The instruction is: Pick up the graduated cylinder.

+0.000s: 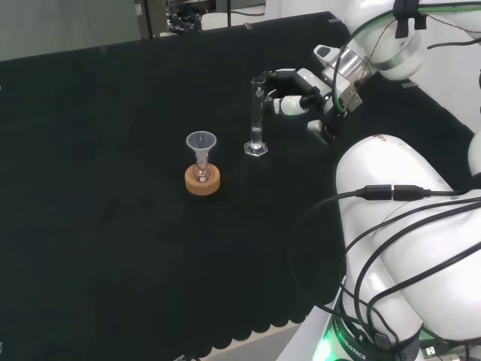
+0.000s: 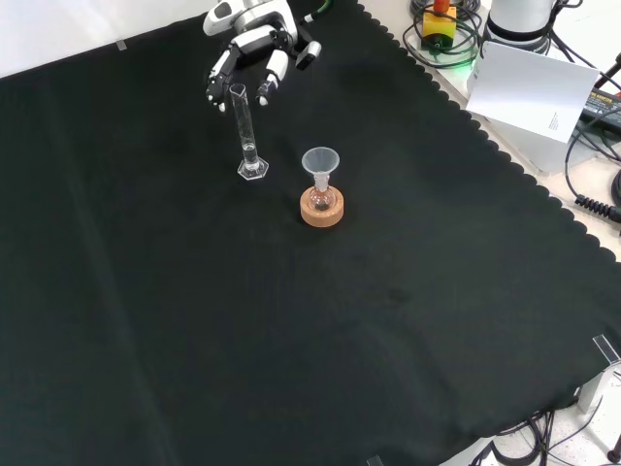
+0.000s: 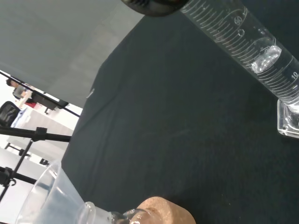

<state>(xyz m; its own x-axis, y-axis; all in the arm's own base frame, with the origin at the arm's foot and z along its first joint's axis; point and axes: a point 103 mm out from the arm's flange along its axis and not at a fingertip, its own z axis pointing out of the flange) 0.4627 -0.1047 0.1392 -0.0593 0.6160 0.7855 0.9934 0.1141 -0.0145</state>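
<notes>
A clear graduated cylinder point(image 1: 257, 113) stands upright on its hexagonal foot on the black cloth; the front view has the cylinder point(image 2: 245, 131) at the upper left. My hand point(image 1: 301, 89) hovers just right of its top in the head view, fingers relaxed and reaching to either side of the rim. From the front, the hand point(image 2: 254, 44) hangs over and behind the cylinder's mouth. I cannot tell whether a finger touches the glass. In the wrist view the cylinder point(image 3: 247, 44) runs close by, with a dark fingertip point(image 3: 152, 3) at its upper end.
A clear funnel point(image 1: 201, 143) sits in a small flask on a cork ring point(image 1: 202, 181), left of the cylinder in the head view. The same cork ring point(image 2: 321, 208) is nearer in the front view. A white sheet point(image 2: 534, 92) and cables lie beyond the cloth's edge.
</notes>
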